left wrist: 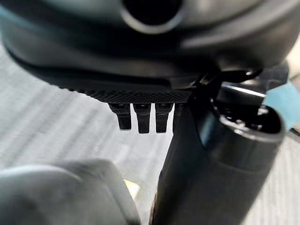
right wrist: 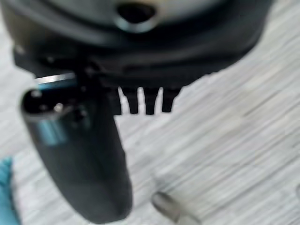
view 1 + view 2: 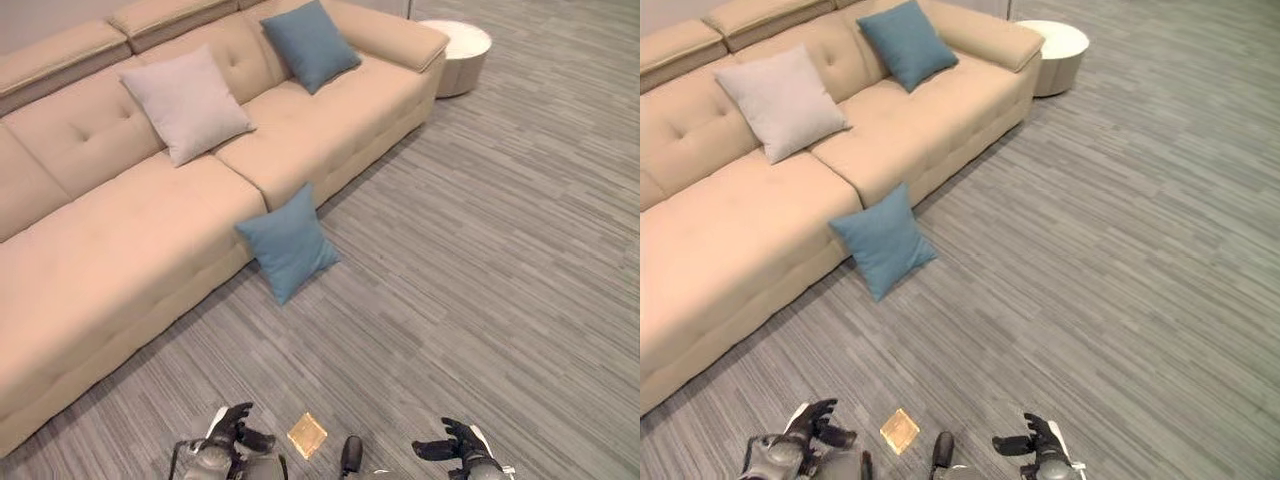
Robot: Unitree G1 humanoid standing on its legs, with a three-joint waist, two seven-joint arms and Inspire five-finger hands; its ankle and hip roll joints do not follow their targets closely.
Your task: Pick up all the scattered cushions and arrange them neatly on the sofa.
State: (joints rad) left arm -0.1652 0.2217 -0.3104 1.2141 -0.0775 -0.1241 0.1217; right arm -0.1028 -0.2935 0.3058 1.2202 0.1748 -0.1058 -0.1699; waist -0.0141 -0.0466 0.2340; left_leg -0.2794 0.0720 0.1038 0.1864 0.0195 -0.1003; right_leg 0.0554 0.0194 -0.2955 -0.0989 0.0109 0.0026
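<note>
**One cushion left on the floor, two already on the sofa**

Three cushions show in the left eye view. A beige cushion and a blue cushion lean against the backrest of the tan sofa. The fallen blue cushion stands on one corner on the grey floor, tilted against the sofa's front edge near the seam between two seats. A round white side table sits past the sofa's far arm. The left robot hand and the right robot hand hang low and well apart from the cushion, both empty.

The right eye view shows a small yellow square lying on the floor between the two hands.

In the left wrist view, the left robot hand's fingers hang loosely, released, around nothing.

In the right wrist view, the right robot hand's fingers are likewise relaxed over bare floor.

Judging from this, the step in hand is approaching the fallen cushion. It looks soft and light, so taking it by the raised upper corner or between both hands should work; the bare seat beside the beige cushion seems the natural spot.
</note>
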